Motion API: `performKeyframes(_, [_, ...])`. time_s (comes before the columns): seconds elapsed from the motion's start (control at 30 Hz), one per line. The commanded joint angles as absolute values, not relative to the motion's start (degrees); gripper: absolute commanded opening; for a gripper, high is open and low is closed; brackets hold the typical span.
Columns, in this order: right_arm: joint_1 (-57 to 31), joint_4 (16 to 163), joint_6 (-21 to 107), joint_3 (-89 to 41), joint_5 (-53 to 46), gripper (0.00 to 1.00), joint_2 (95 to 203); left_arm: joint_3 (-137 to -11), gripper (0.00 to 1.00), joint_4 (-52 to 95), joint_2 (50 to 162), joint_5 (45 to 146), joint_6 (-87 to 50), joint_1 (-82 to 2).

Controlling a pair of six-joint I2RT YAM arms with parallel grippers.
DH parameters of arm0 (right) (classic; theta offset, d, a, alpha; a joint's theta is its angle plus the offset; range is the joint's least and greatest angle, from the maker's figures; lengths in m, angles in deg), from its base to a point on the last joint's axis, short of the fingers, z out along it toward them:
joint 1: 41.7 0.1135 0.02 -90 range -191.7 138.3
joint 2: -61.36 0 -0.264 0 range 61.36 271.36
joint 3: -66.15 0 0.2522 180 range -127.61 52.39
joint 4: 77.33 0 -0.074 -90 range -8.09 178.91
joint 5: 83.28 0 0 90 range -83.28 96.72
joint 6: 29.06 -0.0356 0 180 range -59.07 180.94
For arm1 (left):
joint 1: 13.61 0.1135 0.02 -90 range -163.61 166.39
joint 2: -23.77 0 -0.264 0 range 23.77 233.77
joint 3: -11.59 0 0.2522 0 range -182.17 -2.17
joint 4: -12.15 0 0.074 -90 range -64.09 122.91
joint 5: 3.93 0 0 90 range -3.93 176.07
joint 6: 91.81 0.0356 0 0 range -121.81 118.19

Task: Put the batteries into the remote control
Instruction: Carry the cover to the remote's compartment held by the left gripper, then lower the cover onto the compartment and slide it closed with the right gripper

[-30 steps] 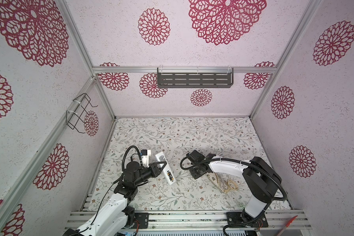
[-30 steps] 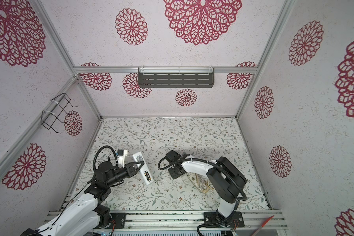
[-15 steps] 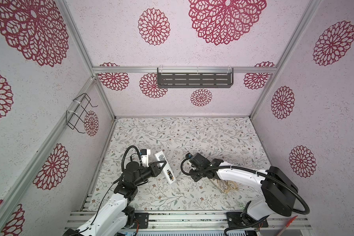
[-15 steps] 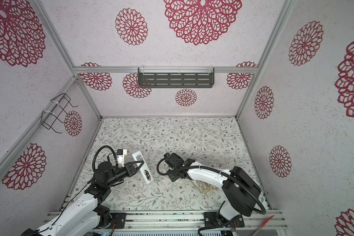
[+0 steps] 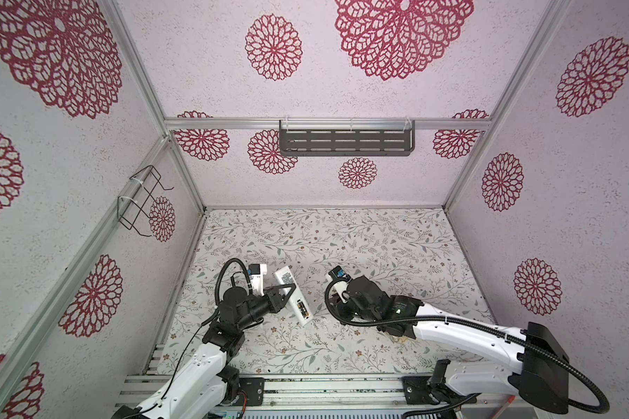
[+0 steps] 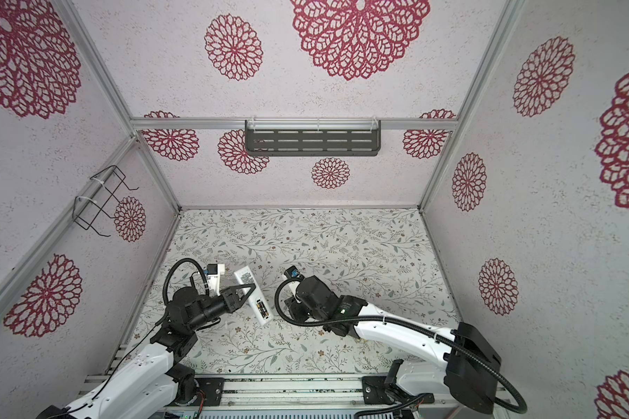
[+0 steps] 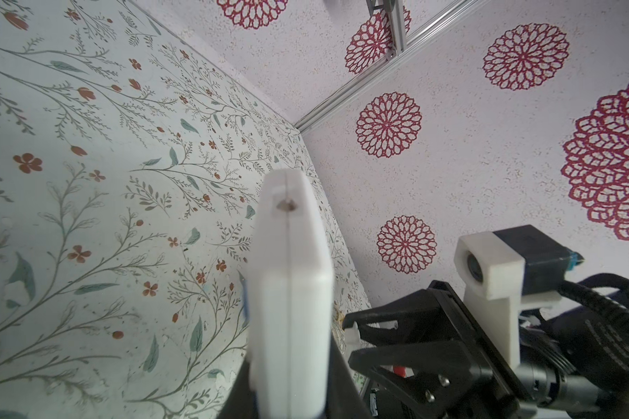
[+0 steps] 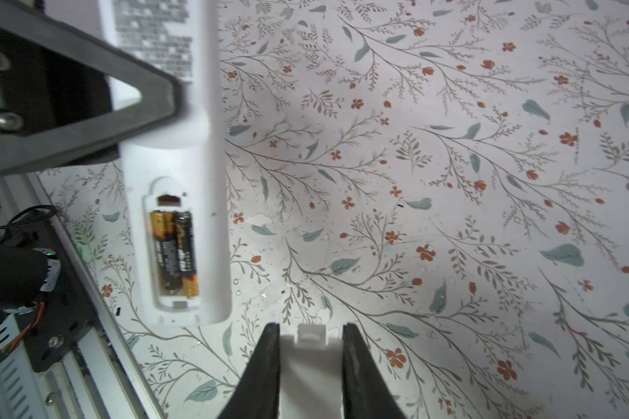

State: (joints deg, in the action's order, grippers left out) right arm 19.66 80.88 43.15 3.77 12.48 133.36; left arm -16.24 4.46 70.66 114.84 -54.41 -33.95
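Right wrist view shows the remote control (image 8: 204, 163) held above the desk (image 8: 451, 217), back up, with the left jaws clamped across its middle. Both batteries (image 8: 175, 250) lie side by side in the open bay. The right jaws, set narrow, pinch the white battery cover (image 8: 311, 362) by its long edges, just beside the remote's end. The cover looks light, stiff and slippery, and its latch tab is probably fragile, so the edge hold suits it. Nothing stands between cover and bay.
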Motion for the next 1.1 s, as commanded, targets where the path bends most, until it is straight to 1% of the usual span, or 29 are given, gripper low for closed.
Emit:
performKeyframes(0.0, [21.34,87.89,41.46,2.95,13.09,0.17,132.49,-15.72,0.0,1.34,70.44,114.29,-54.98,-34.42])
performKeyframes(0.13, [23.01,96.37,41.66,5.7,13.28,0.15,131.8,-15.71,0.0,1.12,70.37,114.15,-55.24,-34.36])
performKeyframes(0.33, [24.63,103.94,41.77,7.07,13.51,0.15,131.96,-15.8,0.0,0.99,70.28,113.8,-55.27,-34.38])
performKeyframes(0.8, [26.94,105.96,42.6,2.33,15.67,0.14,138.57,-15.71,0.0,0.38,70.17,113.67,-55.63,-34.38])
performKeyframes(0.83, [26.94,106.0,42.57,2.14,16.09,0.13,138.84,-15.7,0.0,0.34,70.18,113.73,-55.69,-34.44])
performKeyframes(0.87, [28.81,106.01,42.65,1.98,16.42,0.13,139.2,-15.69,0.0,0.33,70.1,113.76,-55.82,-34.41])
performKeyframes(1.07, [29.12,106.15,42.38,1.85,17.99,0.13,139.95,-15.71,0.0,0.71,69.68,113.59,-55.75,-34.37])
